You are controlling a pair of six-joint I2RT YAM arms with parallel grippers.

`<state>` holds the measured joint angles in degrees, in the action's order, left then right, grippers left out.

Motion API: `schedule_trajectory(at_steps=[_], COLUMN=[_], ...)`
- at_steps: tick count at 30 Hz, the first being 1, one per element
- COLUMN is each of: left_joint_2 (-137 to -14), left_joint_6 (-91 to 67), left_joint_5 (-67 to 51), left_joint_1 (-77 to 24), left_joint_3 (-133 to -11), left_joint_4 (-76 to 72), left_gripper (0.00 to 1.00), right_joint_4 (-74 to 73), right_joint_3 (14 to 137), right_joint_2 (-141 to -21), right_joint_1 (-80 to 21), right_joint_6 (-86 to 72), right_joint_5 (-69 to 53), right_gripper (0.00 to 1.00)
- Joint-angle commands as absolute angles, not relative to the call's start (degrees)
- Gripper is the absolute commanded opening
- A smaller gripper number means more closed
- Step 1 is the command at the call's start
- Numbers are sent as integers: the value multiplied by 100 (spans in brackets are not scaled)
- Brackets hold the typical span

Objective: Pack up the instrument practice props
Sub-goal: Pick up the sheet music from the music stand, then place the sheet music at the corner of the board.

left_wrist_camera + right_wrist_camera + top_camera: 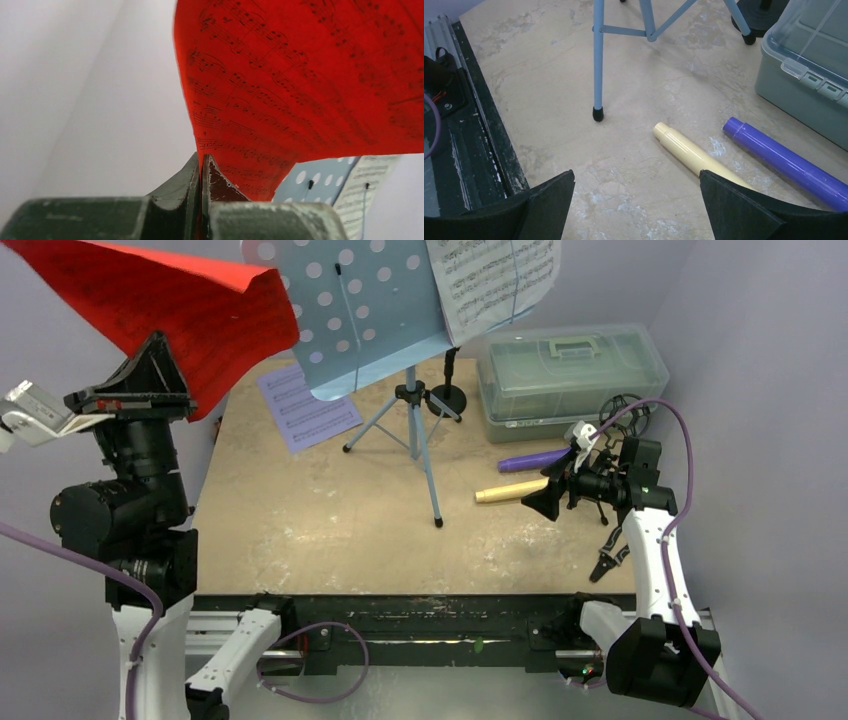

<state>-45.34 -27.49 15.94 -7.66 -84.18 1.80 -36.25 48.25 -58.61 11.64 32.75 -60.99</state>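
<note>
Left gripper (156, 342) raised beyond the left edge of the table (330, 535), jaws pinched fully together on the lower edge of the red folder (170, 300). Folder lifted clear of the table, fanned upward and toward the far left corner; in the left wrist view, printed staves showing through the red sheet (310, 75) above the closed fingertips (202, 165).

Right gripper (548, 490) low over the table near the right edge, jaws spread wide, nothing between them. Seen from the right wrist, bare tabletop in the gap of the gripper (636, 176), with the cream microphone (694, 152) lying just ahead of the right-hand finger and the purple microphone (784, 162) beside it, apart from it, both flat on the table.

Light-blue perforated music rest (360, 310) upright on its tripod legs (415, 430) toward the far edge, middle of the table; printed sheet music (495, 280) on its right half. Second printed sheet (305, 405) flat on the table near the far left corner. Black mic holder (447, 395) with a round base just behind the tripod. Translucent box (570, 375) in the far right corner. Small black pliers (608, 562) at the right edge, beside the right arm.
</note>
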Motion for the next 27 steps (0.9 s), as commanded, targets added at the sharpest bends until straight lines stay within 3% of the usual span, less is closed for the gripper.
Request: schedule_trajectory(at_steps=[1,9,15,19,25,27], left_joint_2=[-4240,-4549,-5300,-6252,-9240,-9738], left_joint_6=[-2261,-1832,-2280,-3006,-4537,-5198], left_joint_5=[2406,3750,3546,2382,-2433,-3120], left_joint_1=[-833,-888,-504,207,1426,1523], left_joint_3=[-7853,-6312,-5179,-4833,-5043,-5141], left_joint_4=[88,-285,-863,-1413,-4248,-4962], left_gripper=[0,0,0,0,0,0], right_joint_4=[-3637,-3645,-3687,-3734,-3813,-3812], right_joint_3=[4916,4917,4920,4922,4930,4922], right_joint_2=[-5871,-5880,-5858,-5846,-5819,-5810], right_joint_1=[1178,1178,1177,1177,1175,1176], right_joint_6=[3401,3415,3466,3513,3611,3612], right_joint_5=[-6135,-6139,-6158,-6216,-6288,-6299], right_gripper=[99,99,99,99,99,99])
